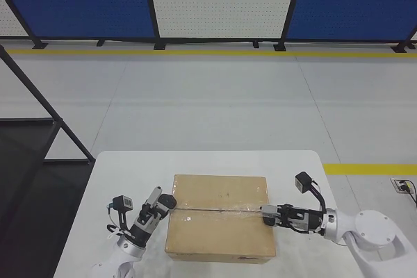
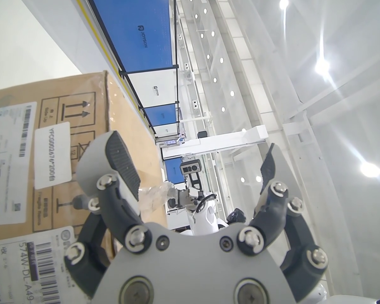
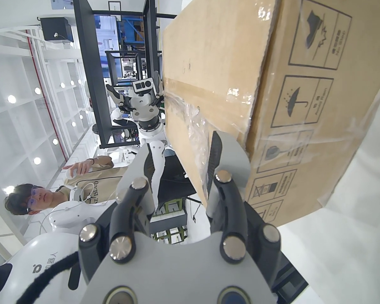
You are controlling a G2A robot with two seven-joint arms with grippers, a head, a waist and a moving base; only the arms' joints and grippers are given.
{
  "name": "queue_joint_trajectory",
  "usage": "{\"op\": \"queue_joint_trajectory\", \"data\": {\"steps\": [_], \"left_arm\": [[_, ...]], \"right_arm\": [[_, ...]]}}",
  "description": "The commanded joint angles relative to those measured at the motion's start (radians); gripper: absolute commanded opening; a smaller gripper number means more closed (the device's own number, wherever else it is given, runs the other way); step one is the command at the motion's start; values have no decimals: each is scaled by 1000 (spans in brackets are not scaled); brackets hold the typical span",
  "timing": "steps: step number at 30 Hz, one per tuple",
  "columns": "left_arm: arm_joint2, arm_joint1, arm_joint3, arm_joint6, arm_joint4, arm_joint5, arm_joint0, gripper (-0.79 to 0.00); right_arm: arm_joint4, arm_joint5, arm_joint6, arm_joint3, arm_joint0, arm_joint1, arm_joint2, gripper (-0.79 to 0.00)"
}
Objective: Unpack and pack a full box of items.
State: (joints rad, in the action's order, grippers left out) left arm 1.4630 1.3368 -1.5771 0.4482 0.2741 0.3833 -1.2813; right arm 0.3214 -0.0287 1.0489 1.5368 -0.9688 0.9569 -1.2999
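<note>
A closed cardboard box [image 1: 222, 222] sits in the middle of the white table, with clear tape [image 1: 222, 208] running along its top seam. My left gripper [image 1: 163, 203] is at the left end of that seam, raised to the box's top edge. It stands open [image 2: 193, 156], one finger [image 2: 120, 159] close to the labelled end face [image 2: 66, 102] and crumpled tape [image 2: 152, 194]. My right gripper [image 1: 267, 214] is at the right end of the seam, half open [image 3: 182, 147] and closing, with one finger [image 3: 213, 159] against the taped top edge of the box [image 3: 215, 48].
The table [image 1: 125, 174] has bare room on all sides of the box. A black metal rack [image 1: 28, 139] stands off the table's left side. Blue and white partition panels [image 1: 222, 17] line the far floor.
</note>
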Motion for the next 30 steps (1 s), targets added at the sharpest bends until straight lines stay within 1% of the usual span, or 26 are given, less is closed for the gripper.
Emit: {"op": "queue_joint_trajectory", "data": {"steps": [1, 5, 8, 9, 10, 11, 14, 15, 30], "left_arm": [[0, -1, 0, 1, 0, 0, 0, 0], [-2, -2, -1, -1, -2, 1, 0, 0], [-5, -3, -1, -3, -2, 3, -1, 0], [-5, -3, 0, -3, -3, 4, -1, 0], [-6, -4, 0, -4, -3, 4, -2, 0], [-7, -4, 0, -5, -3, 5, -2, 0], [-9, -5, 0, -7, -3, 6, -3, 0], [-9, -5, 0, -7, -3, 7, -3, 0], [-19, -10, -2, -11, -9, 10, -4, 0]], "right_arm": [[1, -2, -1, 4, -5, -1, -5, -397], [-3, -7, -17, 7, -18, -5, -22, -406], [-6, -12, -24, 16, -25, -6, -27, -489], [-7, -12, -27, 18, -27, -6, -28, -529], [-7, -13, -29, 20, -29, -7, -30, -600], [-9, -12, -30, 22, -30, -7, -30, -650], [-11, -12, -31, 28, -33, -8, -32, -776], [-10, -12, -29, 30, -34, -8, -32, -785], [-16, -17, -41, 54, -13, -4, -6, -785]]}}
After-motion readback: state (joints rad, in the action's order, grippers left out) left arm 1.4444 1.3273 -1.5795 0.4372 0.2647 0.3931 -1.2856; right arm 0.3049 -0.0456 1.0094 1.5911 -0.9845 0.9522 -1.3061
